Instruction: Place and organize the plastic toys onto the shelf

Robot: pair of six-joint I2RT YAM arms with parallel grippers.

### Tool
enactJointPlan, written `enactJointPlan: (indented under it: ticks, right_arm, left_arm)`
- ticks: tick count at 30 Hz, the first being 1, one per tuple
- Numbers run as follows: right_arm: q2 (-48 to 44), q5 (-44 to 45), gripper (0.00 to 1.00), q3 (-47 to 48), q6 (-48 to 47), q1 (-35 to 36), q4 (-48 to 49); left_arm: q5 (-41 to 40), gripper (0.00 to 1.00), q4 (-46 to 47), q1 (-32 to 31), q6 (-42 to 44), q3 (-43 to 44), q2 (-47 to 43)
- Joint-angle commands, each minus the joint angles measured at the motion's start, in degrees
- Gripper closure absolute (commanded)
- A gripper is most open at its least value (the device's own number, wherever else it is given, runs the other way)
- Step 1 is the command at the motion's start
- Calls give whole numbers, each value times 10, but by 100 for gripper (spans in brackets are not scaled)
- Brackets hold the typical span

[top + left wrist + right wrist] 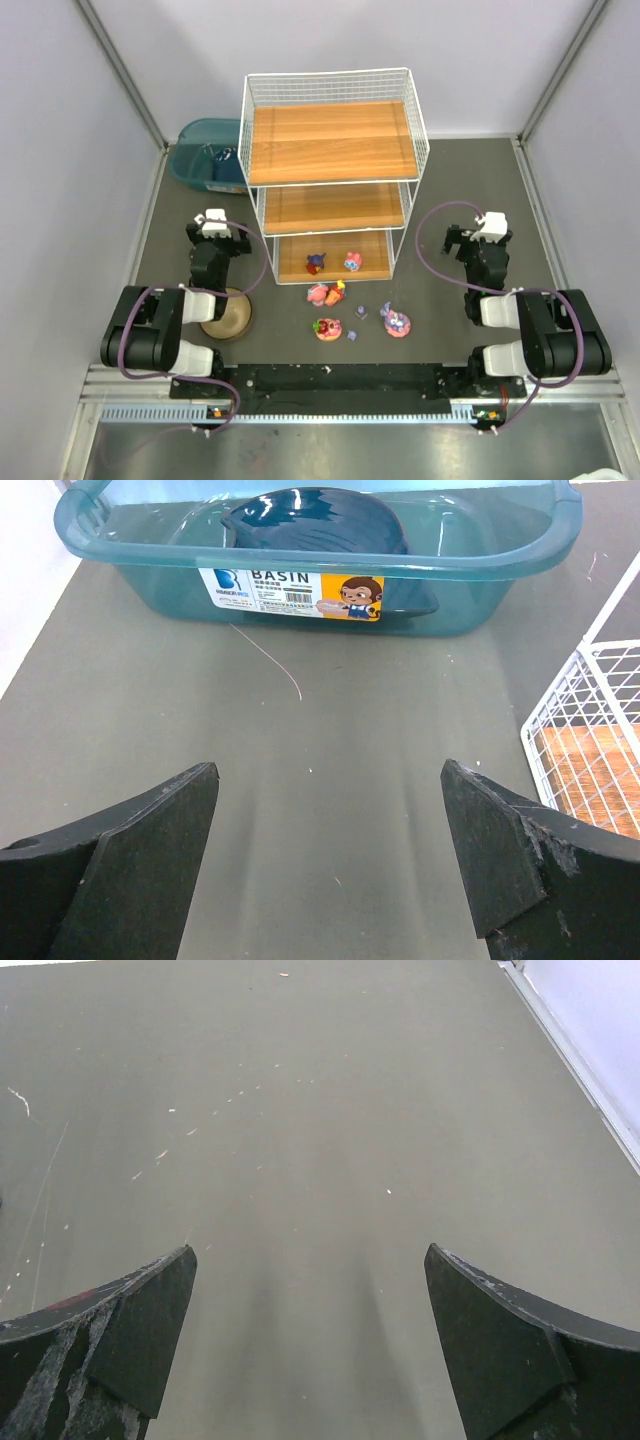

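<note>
The shelf (333, 140), white wire with three stepped wooden boards, stands at the middle back. Two plastic toys rest on its lowest board: a dark purple one (315, 263) and a pink one (352, 261). Several more lie on the mat in front of it, among them a red-pink pair (327, 292), a red-yellow disc (328, 327) and a pink flower-topped disc (398, 323). My left gripper (212, 225) (330, 820) hovers left of the shelf, open and empty. To the shelf's right my right gripper (478, 232) (310, 1310) is open over bare mat.
A teal basin (205, 155) (170, 580) with a dark blue item inside stands at the back left, straight ahead of the left gripper. The shelf's wire corner (590, 730) shows at the right of the left wrist view. A tan round bowl (228, 315) sits by the left arm.
</note>
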Motion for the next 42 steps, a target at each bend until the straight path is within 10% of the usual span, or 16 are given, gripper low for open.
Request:
enactJointPlan:
  ticks: [1,19,31,42]
  right_arm:
    - [3,-6,1,15,-3,-3,22]
    - [-12,13,1,8,7,-3,26]
    - [-224,275,1,85,221,-3,-296]
    - [-289,116,1,235,271,3,-646]
  left_arm:
    - [4,1,20,1,1,11,2]
    - [-88,1,-29,1,-36,6,-71]
    - [-174,1,-382,1,-206,104,-233]
    - [-128,1,-545,-10,-321,80,-440]
